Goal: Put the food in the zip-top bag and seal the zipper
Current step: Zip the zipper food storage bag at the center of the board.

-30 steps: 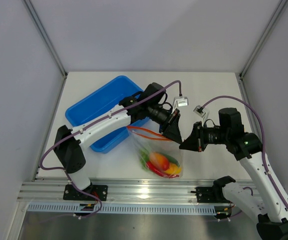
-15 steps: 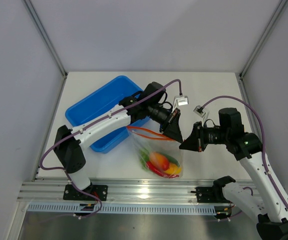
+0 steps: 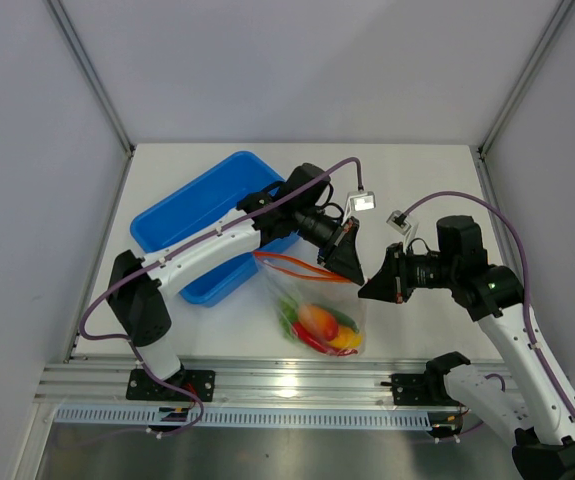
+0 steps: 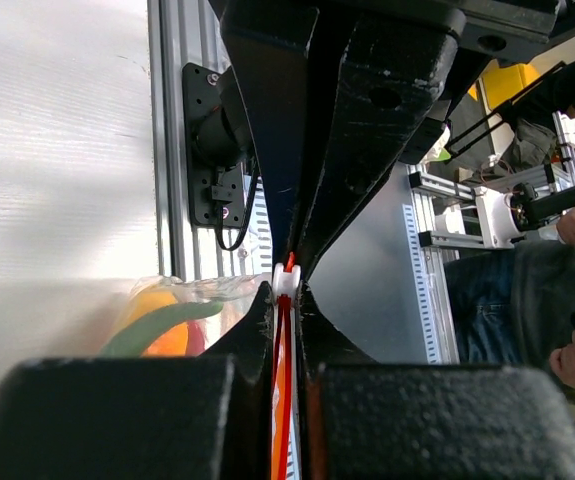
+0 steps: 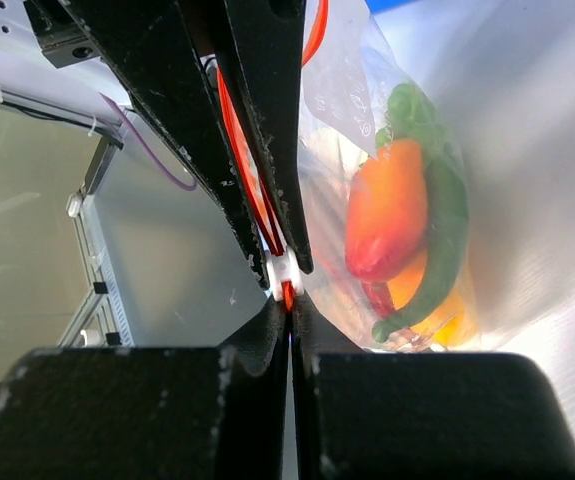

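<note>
Grip is firm on both sides: the left hand [image 3: 355,277] is closed on the zipper [image 3: 297,263] at its right end. The right hand [image 3: 364,290] pinches the same strip, tip to tip against it, with a small white tab [image 4: 285,280] between them. From there the bag [image 3: 285,292] spreads over the bench [image 3: 417,190], just beside the blue tray [image 3: 182,215], with the food [image 3: 319,324] already inside. The film looks thin, limp and slippery, and the load light. The stiffer strip is probably the only sound place to hold; tugging the film would just crumple it.
</note>
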`<control>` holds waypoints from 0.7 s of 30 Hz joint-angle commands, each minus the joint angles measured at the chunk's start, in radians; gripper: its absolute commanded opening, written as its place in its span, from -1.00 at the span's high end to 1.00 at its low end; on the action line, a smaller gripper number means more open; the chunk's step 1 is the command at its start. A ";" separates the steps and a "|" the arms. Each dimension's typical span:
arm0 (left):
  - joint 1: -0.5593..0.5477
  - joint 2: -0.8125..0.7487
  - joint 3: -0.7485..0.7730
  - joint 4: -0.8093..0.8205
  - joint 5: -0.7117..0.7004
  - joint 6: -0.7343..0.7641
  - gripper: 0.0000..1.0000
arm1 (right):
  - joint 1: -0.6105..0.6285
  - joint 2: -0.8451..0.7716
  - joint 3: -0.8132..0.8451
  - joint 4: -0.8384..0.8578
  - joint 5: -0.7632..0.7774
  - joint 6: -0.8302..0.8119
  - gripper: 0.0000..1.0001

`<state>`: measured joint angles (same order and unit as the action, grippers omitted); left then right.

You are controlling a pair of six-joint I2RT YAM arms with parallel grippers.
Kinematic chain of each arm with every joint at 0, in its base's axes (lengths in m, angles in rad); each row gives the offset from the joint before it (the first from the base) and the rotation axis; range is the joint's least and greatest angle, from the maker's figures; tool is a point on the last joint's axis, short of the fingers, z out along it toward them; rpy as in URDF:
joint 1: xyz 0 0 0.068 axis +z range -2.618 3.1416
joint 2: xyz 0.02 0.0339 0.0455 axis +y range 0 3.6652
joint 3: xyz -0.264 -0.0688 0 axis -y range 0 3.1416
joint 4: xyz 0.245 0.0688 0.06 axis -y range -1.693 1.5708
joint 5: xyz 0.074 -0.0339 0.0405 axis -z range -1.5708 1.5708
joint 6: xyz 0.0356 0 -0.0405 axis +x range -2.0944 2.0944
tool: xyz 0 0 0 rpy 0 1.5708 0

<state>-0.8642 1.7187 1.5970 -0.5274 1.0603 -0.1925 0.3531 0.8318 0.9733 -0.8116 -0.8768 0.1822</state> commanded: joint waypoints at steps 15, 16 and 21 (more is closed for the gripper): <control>0.008 -0.030 0.017 0.020 -0.016 0.001 0.99 | 0.000 -0.013 0.062 0.022 0.012 0.016 1.00; 0.008 -0.030 0.020 0.023 -0.014 -0.002 0.99 | -0.002 -0.013 0.059 0.019 0.013 0.016 1.00; 0.010 -0.042 0.008 0.059 -0.028 -0.030 0.25 | 0.000 -0.025 0.047 0.026 0.004 0.017 1.00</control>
<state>-0.8608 1.7187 1.5970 -0.5171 1.0412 -0.2073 0.3531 0.8284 0.9897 -0.8177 -0.8501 0.1902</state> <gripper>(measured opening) 0.343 0.003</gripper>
